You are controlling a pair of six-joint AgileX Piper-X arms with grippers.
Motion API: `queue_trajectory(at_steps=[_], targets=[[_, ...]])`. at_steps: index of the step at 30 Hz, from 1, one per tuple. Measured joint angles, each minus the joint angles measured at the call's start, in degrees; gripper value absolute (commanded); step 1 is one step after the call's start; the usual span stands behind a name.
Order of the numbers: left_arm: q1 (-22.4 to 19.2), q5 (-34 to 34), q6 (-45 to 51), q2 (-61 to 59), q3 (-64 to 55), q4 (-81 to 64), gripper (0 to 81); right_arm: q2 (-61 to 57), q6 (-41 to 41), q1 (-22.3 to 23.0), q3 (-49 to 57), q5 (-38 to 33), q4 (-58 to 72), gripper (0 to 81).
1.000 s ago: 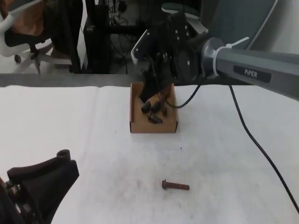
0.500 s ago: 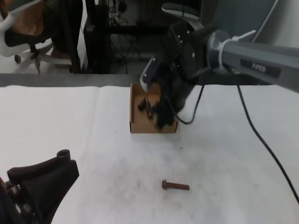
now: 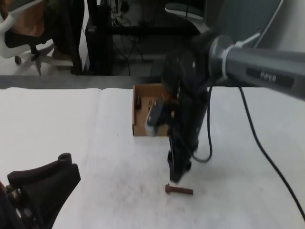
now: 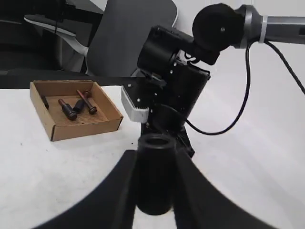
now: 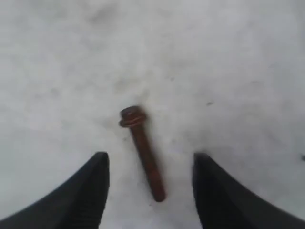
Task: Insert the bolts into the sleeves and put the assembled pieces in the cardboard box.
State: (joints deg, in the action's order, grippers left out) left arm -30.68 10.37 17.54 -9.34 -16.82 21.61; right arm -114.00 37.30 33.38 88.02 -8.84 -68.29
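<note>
Left gripper (image 4: pixel 155 160): low at the near left corner of the bench, its two fingers clamped on a black sleeve (image 4: pixel 153 186). In the high view the arm is cut off by the picture's edge.
Sleeve: held upright with its open end up. The left wrist view shows its hollow mouth and most of its side. In the high view only its top end (image 3: pixel 64 157) shows above the dark gripper body.
Bench (image 3: pixel 71 119): covered in white cloth.
Cardboard box (image 3: pixel 139 130): on the bench towards the far side, near the middle. In the high view the right arm stands in front of its right part. The left wrist view shows the box (image 4: pixel 81 130) whole, with several dark pieces (image 4: pixel 78 106) lying inside. How many there are is hard to make out.
Right gripper (image 3: pixel 175 175): pointing down, just above the bench on the near side of the box. The right wrist view shows its fingers (image 5: pixel 95 191) spread apart and holding nothing, each cut off at the picture's edge.
Bolt (image 3: pixel 179 190): lying flat on the cloth, well apart from the box and right under the right gripper. The right wrist view shows the bolt (image 5: pixel 138 136) between the two spread fingers, touching neither, its flanged head pointing away from them. The high view does not show that gap.
</note>
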Motion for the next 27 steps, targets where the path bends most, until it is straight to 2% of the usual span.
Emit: queue_trajectory(at_steps=[4,9,10,11,13,14,15,23,27], targets=[[0.0,0.0,-0.6,0.0,0.0,2.6,1.8,0.0,0.0,1.2,-5.5,-2.0,2.3,49.8],[0.0,1.2,-1.6,0.0,0.0,6.0,1.8,0.1,-1.5,1.5,-10.1,-3.0,11.3,49.3],[0.0,1.6,-1.8,0.0,0.0,6.2,1.8,0.1,-2.0,1.5,-10.9,-3.0,12.7,45.6],[0.0,2.0,-2.0,0.0,0.0,6.3,1.8,0.5,-2.6,1.5,-11.5,-3.1,14.2,38.6],[0.0,2.5,-2.2,0.0,0.0,6.3,1.8,0.7,-3.3,1.5,-12.3,-2.4,16.6,17.8],[0.0,2.6,-2.2,0.0,0.0,6.4,1.8,0.7,-3.4,1.5,-12.6,-1.5,17.6,4.1],[0.0,2.6,-2.3,0.0,0.0,6.4,1.8,0.7,-3.5,1.5,-12.7,-0.7,18.2,0.0],[0.0,2.9,-3.8,0.0,0.0,6.6,1.8,1.8,-3.5,1.9,-13.6,1.9,20.3,0.6],[0.0,4.0,-5.2,0.0,2.8,-1.9,1.8,6.2,-5.1,2.2,-14.5,3.3,24.8,0.6]])
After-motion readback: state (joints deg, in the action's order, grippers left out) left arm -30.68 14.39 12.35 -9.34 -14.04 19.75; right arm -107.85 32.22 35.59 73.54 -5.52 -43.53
